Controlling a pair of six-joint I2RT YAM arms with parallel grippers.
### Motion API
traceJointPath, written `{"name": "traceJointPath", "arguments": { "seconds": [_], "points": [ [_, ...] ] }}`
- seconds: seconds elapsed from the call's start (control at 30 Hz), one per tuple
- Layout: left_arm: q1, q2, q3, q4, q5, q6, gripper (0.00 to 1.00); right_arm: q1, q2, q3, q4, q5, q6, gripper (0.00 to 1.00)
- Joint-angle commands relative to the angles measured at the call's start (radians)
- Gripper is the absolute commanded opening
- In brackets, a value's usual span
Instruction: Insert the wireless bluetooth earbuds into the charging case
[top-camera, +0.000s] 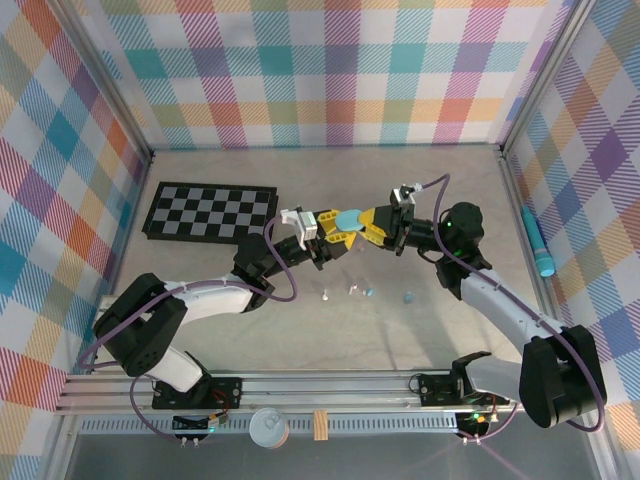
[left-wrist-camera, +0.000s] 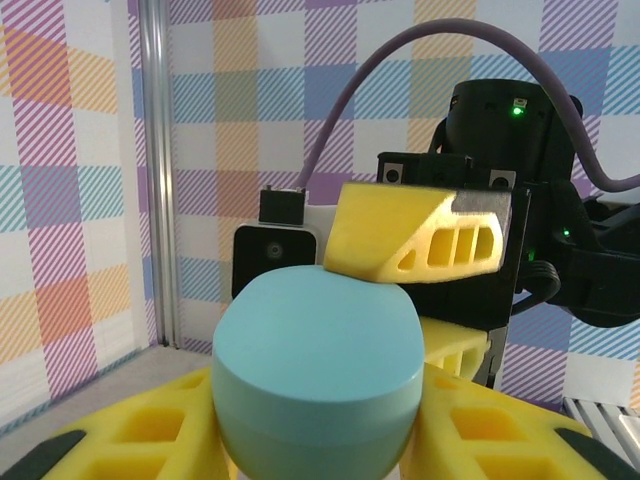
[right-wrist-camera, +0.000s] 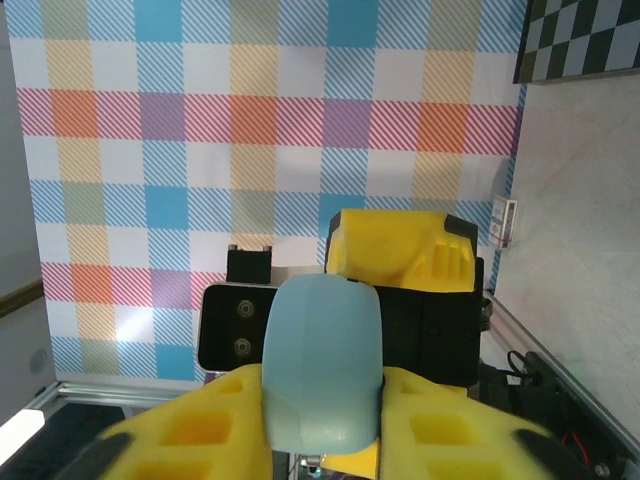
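A light blue oval charging case (top-camera: 347, 218) hangs in the air above the table's middle, between my two grippers, which meet nose to nose. My left gripper (top-camera: 333, 236) is shut on the case (left-wrist-camera: 315, 370), a yellow finger pressed against each side. The case (right-wrist-camera: 322, 370) also stands between the fingers of my right gripper (top-camera: 364, 230); the left finger touches it and a thin dark gap shows at the other. Several tiny earbuds lie on the table below: a white one (top-camera: 326, 295), two close together (top-camera: 360, 291) and a light blue one (top-camera: 408, 297).
A black-and-white checkered mat (top-camera: 210, 212) lies at the back left. A blue pen-like stick (top-camera: 541, 250) rests along the right wall. A round tin (top-camera: 268, 428) sits beyond the near rail. Plaid walls close in three sides.
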Motion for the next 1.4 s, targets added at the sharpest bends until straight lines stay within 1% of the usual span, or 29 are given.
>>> {"name": "traceJointPath", "arguments": {
  "seconds": [0.0,0.1,0.17,0.2,0.27,0.33,0.43,0.53,0.6,0.63,0.7,0.8,0.93,1.07,1.27,1.37],
  "points": [
    [0.001,-0.003,0.021,0.061,0.051,-0.016,0.31,0.005,-0.013,0.003,-0.051,0.031,-0.061,0.47],
    [0.010,-0.008,0.006,0.061,0.047,-0.024,0.31,0.002,-0.031,0.012,-0.119,0.042,-0.128,0.62],
    [0.019,-0.013,-0.010,0.061,0.052,-0.032,0.31,-0.002,-0.052,0.030,-0.233,0.047,-0.206,0.70],
    [0.024,-0.020,-0.017,0.059,0.057,-0.035,0.31,-0.004,-0.069,0.050,-0.325,0.053,-0.289,0.75],
    [0.035,-0.033,-0.036,0.055,0.070,-0.041,0.31,-0.006,-0.104,0.111,-0.579,0.100,-0.490,0.81],
    [0.050,-0.047,-0.053,0.047,0.092,-0.050,0.31,-0.006,-0.124,0.175,-0.791,0.158,-0.677,0.84],
    [0.073,-0.069,-0.073,0.013,0.128,-0.051,0.32,-0.007,-0.126,0.262,-0.997,0.224,-0.926,0.89],
    [0.096,-0.091,-0.091,-0.044,0.184,-0.029,0.32,0.002,-0.124,0.343,-1.142,0.275,-1.180,0.92],
    [0.114,-0.113,-0.096,-0.085,0.225,-0.021,0.32,0.021,-0.128,0.391,-1.222,0.348,-1.348,0.93],
    [0.120,-0.123,-0.096,-0.106,0.246,-0.016,0.32,0.044,-0.134,0.410,-1.251,0.408,-1.441,0.95],
    [0.130,-0.135,-0.098,-0.138,0.277,-0.016,0.32,0.078,-0.152,0.412,-1.236,0.451,-1.569,0.97],
    [0.141,-0.147,-0.092,-0.173,0.332,-0.018,0.32,0.128,-0.198,0.381,-1.156,0.411,-1.779,1.00],
    [0.143,-0.148,-0.081,-0.195,0.391,-0.026,0.32,0.185,-0.193,0.395,-1.165,0.415,-1.963,0.99],
    [0.143,-0.146,-0.075,-0.179,0.413,-0.045,0.32,0.229,-0.148,0.420,-1.172,0.401,-2.034,0.99],
    [0.143,-0.166,-0.064,-0.212,0.428,-0.043,0.32,0.254,-0.068,0.458,-1.158,0.466,-2.027,0.99],
    [0.143,-0.168,-0.062,-0.212,0.431,-0.048,0.32,0.255,-0.046,0.467,-1.145,0.463,-2.018,0.99]
  ]
}}
